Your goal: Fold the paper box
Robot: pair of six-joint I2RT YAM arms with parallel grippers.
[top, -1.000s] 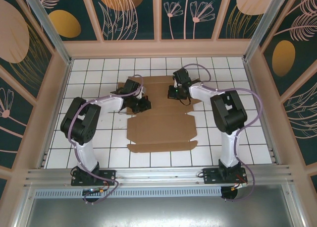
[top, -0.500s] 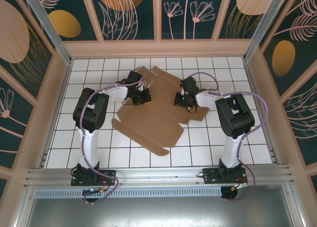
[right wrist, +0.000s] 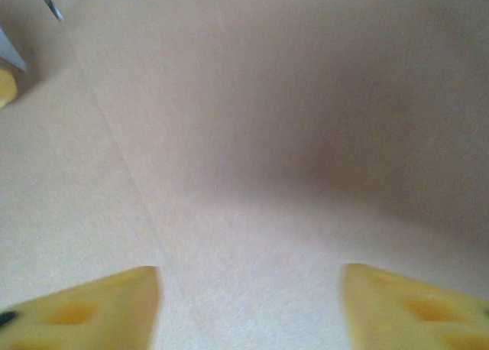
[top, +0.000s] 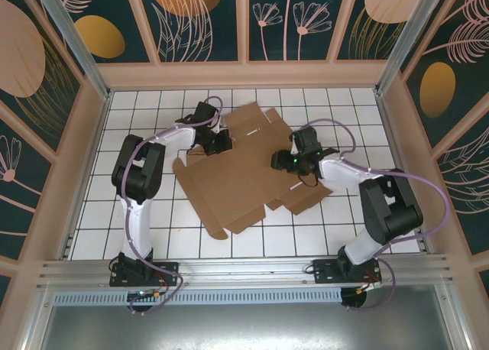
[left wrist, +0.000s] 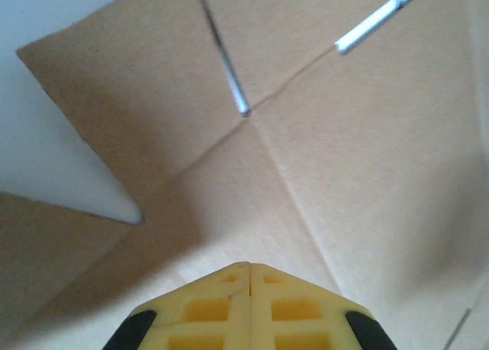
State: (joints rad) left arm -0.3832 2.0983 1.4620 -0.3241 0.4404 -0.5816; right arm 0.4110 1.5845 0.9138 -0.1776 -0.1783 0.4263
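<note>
The box (top: 241, 178), a flat die-cut sheet, lies skewed on the counter (top: 344, 113) between the two arms. The left end effector (left wrist: 249, 270) is closed, fingers pressed together, at the sheet's far left part. The right end effector (right wrist: 248, 296) stands open just above the sheet's right side.

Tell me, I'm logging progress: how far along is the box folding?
Done: nothing folded yet; the paper box looks like a flat die-cut sheet on the tiled table. In hand: left tool shut, right tool open, both over the sheet. Left: every flap and wall.
</note>
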